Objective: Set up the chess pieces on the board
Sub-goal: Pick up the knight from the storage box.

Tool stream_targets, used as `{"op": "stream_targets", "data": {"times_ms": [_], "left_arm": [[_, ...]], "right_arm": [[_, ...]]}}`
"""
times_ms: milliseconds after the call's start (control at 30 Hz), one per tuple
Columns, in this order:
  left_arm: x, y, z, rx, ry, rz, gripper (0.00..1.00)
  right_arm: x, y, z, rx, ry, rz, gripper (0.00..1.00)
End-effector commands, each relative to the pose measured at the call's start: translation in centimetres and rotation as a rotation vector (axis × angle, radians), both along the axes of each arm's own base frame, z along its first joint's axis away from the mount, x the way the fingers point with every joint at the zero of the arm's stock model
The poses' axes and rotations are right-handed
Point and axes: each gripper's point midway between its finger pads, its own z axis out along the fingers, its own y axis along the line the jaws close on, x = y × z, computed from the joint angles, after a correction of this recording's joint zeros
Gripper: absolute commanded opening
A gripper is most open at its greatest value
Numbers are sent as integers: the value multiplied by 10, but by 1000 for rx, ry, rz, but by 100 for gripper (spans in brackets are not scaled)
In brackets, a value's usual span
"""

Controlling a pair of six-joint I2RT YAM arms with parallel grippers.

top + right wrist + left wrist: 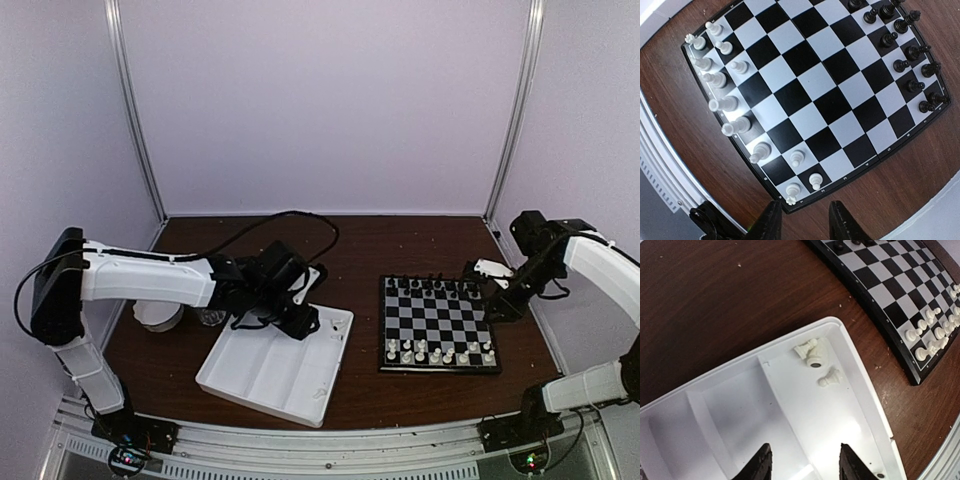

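The board point(437, 318) lies right of centre, white chess pieces point(440, 352) along its near rows and black chess pieces point(432, 287) along its far rows. My right gripper point(806, 222) hovers open over the table just off the board's corner, nothing between its fingers. A white rook point(792, 190) and a pawn point(815, 180) stand on the nearest squares. My left gripper point(807, 465) hangs open and empty over the white tray point(805, 415). Three loose white pieces point(831, 377) lie on their sides in the tray's corner, ahead of the fingers.
The three-compartment tray point(275, 365) sits slanted left of the board point(880, 285). A white round object point(158, 315) and a small clear cup point(210, 317) stand behind the left arm. A black cable point(290, 218) loops over the table's far side.
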Motion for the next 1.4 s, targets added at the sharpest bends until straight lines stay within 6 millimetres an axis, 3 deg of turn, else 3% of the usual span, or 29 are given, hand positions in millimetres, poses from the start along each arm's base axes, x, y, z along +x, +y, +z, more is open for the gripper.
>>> {"op": "stream_targets", "data": {"times_ms": [0, 300, 667, 900, 1367], "left_arm": [[4, -38, -2, -49, 45, -104, 45], [19, -61, -28, 16, 22, -186, 41], [45, -72, -45, 52, 38, -131, 31], [47, -78, -56, 64, 54, -145, 21], [48, -74, -85, 137, 70, -150, 25]], "right_arm": [[1, 14, 5, 102, -7, -37, 35], [-2, 22, 5, 152, -5, -40, 35], [-5, 24, 1, 161, -9, -33, 36], [-6, 24, 0, 164, -8, -31, 36], [-7, 25, 0, 169, -10, -28, 36]]}}
